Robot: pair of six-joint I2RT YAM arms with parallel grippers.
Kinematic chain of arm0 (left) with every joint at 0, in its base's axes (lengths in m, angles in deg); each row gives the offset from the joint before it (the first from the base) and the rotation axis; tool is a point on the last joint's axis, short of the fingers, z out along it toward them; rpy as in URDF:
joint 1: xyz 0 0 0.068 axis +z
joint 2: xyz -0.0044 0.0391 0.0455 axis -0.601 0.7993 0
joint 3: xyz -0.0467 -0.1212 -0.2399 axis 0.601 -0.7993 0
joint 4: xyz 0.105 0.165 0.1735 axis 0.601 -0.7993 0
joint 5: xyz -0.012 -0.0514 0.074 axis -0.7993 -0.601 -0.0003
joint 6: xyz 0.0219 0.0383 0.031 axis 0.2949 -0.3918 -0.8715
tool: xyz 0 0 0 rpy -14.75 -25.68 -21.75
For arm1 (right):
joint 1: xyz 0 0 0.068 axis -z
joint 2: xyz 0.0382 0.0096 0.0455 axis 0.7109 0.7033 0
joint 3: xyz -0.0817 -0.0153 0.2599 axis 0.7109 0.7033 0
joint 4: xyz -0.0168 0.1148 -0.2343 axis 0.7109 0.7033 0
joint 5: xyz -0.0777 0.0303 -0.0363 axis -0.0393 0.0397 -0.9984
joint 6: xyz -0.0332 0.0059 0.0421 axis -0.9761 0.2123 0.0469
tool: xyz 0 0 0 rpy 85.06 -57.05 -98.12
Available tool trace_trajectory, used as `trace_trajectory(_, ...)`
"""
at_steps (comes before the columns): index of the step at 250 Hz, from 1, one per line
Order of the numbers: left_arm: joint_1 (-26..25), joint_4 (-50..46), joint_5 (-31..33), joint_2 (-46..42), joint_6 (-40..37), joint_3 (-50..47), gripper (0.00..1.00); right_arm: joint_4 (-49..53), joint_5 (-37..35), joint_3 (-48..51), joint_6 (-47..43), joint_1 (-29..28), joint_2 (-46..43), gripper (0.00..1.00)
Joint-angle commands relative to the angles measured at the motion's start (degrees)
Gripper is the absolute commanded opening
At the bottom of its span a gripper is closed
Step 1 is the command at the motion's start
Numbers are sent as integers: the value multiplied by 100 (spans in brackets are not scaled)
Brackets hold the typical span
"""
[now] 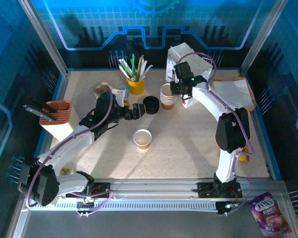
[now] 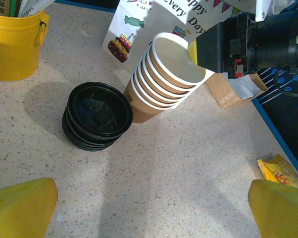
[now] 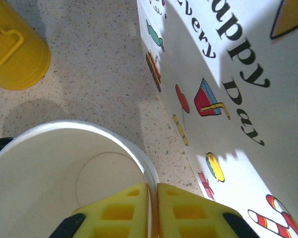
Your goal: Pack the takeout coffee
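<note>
right gripper [image 3: 153, 196] pinched on the rim of the top cup [image 3: 65, 168] of the lidless cup stack [image 2: 164, 74] | left gripper [image 2: 150, 191] spread wide, hovering just short of the black lid stack [image 2: 97, 116] | you have one lone brown cup [image 1: 142, 139], lidless, upright mid-table | white bag [image 3: 228, 74] just behind the stack, yellow utensil cup [image 2: 15, 44] near

Bright overhead light, soft shadows, sharp focus.

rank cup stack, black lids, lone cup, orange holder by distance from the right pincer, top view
1. cup stack: pinched at its rim by the right pincer
2. black lids: just left of the stack
3. lone cup: table centre
4. orange holder: far left
</note>
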Motion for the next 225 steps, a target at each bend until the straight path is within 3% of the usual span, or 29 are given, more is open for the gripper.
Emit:
trace_trajectory(1,-47,69,50,-100,-95,-74,100,135,48,-135,-41,60,23,11)
trace_trajectory(225,-47,169,-1,-9,-78,-52,100,194,1154,-257,409,227,-1087,3)
